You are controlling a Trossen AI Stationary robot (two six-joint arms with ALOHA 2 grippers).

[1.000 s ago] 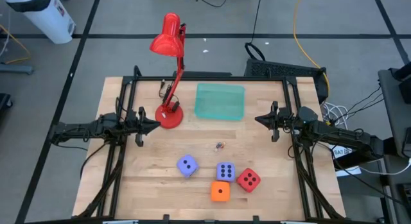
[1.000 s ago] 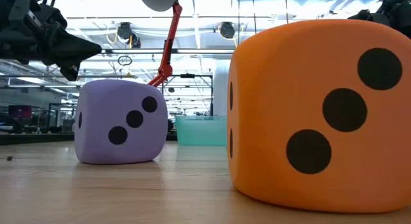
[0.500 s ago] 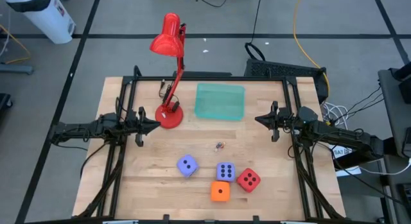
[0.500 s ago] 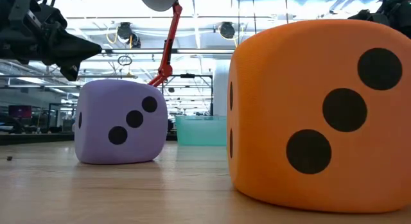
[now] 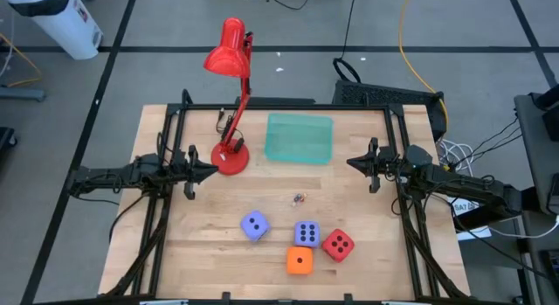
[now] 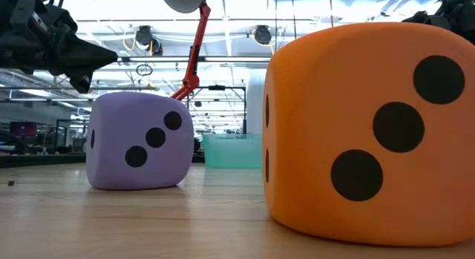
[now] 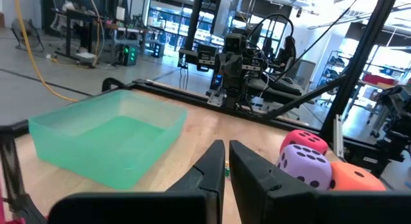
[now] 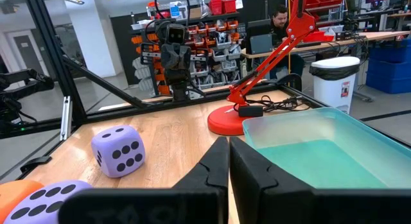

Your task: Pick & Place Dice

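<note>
Four dice rest on their bottom faces near the table's near edge: a lavender die [image 5: 254,225], a second lavender die [image 5: 306,234], an orange die [image 5: 300,260] and a red die [image 5: 338,245]. In the low view the orange die [image 6: 371,133] fills the right side and a lavender die [image 6: 137,140] sits to its left. My left gripper [image 5: 214,169] hovers shut at the table's left, beside the lamp base. My right gripper [image 5: 349,162] hovers shut at the table's right. In the wrist views, both the left gripper [image 7: 226,148] and the right gripper [image 8: 228,144] have their fingers together and hold nothing.
A red desk lamp [image 5: 231,156] stands on its round base at the far left of the table. A translucent green bin [image 5: 300,137] sits at the far middle. A small cluster of tiny coloured things lies mid-table. Bare wood lies between the arms and the dice.
</note>
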